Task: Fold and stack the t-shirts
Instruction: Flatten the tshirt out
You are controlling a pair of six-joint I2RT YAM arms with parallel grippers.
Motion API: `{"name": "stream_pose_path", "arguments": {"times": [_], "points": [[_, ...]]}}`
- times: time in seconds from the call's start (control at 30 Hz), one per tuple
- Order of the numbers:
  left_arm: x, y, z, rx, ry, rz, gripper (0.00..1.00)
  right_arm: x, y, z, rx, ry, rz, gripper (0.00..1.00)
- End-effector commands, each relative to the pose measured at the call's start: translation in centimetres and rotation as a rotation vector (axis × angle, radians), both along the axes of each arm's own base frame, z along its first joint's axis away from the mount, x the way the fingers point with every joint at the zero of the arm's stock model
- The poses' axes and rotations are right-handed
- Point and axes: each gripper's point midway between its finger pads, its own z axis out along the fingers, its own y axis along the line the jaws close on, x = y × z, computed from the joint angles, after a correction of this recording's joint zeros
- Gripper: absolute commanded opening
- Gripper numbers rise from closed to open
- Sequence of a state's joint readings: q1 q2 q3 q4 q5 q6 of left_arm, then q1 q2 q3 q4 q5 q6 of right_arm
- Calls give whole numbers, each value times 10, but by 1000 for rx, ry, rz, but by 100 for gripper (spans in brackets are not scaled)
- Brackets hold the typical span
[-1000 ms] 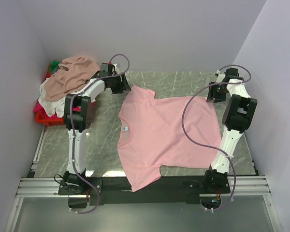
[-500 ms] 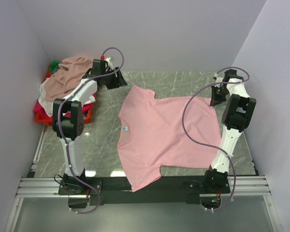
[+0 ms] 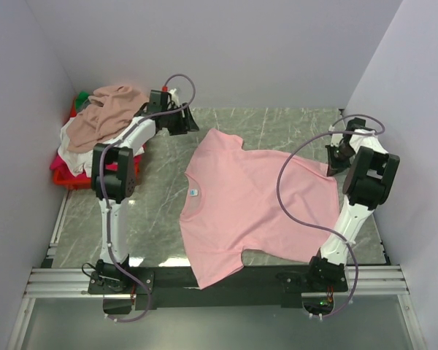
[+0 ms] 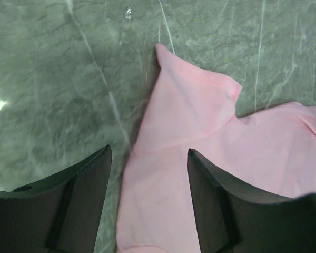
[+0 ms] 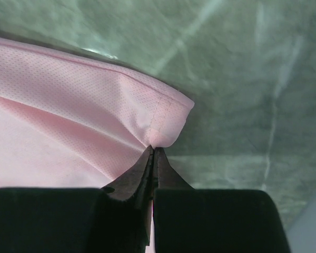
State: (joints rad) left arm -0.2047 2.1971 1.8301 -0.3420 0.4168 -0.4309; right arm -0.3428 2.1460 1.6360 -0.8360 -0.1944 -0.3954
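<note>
The pink t-shirt (image 3: 255, 204) lies spread on the bench (image 3: 160, 211), its hem corner (image 5: 171, 113) pinched in the right jaws, which are clenched on only a thin bit of cloth. A pull may slip it free or drag the whole shirt askew. The left jaws hang released above the far sleeve (image 4: 200, 89), holding nothing. Count: one shirt spread, one heap (image 3: 102, 120) showing tan and white cloth on one red basket (image 3: 62, 179), two arms.

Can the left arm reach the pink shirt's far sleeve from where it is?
Probably yes: the left gripper hangs open just above that sleeve of the pink shirt, with nothing between them.
</note>
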Motion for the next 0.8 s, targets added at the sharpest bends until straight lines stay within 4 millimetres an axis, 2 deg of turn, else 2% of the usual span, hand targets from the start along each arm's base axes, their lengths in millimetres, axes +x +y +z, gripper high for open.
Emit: {"name": "stream_pose_path", "arguments": {"times": [0.0,0.03,0.07,0.1,0.13,0.17,0.2,0.33,0.37,0.4,0.47,0.5,0.53,0.63,0.67,0.7,0.73,0.77], "points": [[11,-21,-9,1,-6,-56,65,-16,-27,1,-77,17,-2,0],[14,-25,-11,-4,-9,-65,65,-17,-29,2,-77,15,-4,0],[22,-30,-4,-15,-36,-73,65,-17,-27,2,-66,17,0,0],[22,-38,-15,-30,-20,-96,65,-16,-29,3,-61,13,0,0],[24,-45,-13,-46,-31,-114,65,-16,-27,3,-53,13,1,0],[32,-52,-4,-61,-67,-127,65,-15,-27,3,-48,13,1,0],[33,-61,-15,-65,-62,-149,66,-14,-24,3,-32,11,2,0],[48,-82,-21,-82,-103,-159,69,-10,-19,6,0,-3,5,0],[55,-84,-15,-91,-125,-153,69,-9,-18,7,7,-9,5,0],[57,-86,-29,-92,-105,-148,68,-10,-17,7,12,-9,4,0],[62,-90,-31,-110,-100,-138,66,-9,-14,12,22,-22,10,0],[62,-91,-44,-111,-79,-138,65,-9,-14,13,22,-24,12,0],[62,-93,-44,-118,-77,-138,64,-8,-13,14,28,-30,12,0],[59,-98,-56,-124,-51,-148,52,-6,-10,21,40,-48,19,0],[56,-97,-62,-123,-39,-150,40,-5,-8,22,52,-55,20,0],[56,-96,-58,-124,-44,-151,34,-5,-6,23,61,-55,21,0],[53,-95,-64,-114,-37,-153,28,-5,-5,25,65,-58,23,0],[52,-92,-63,-103,-41,-151,13,-4,-3,26,74,-64,27,0]]}}
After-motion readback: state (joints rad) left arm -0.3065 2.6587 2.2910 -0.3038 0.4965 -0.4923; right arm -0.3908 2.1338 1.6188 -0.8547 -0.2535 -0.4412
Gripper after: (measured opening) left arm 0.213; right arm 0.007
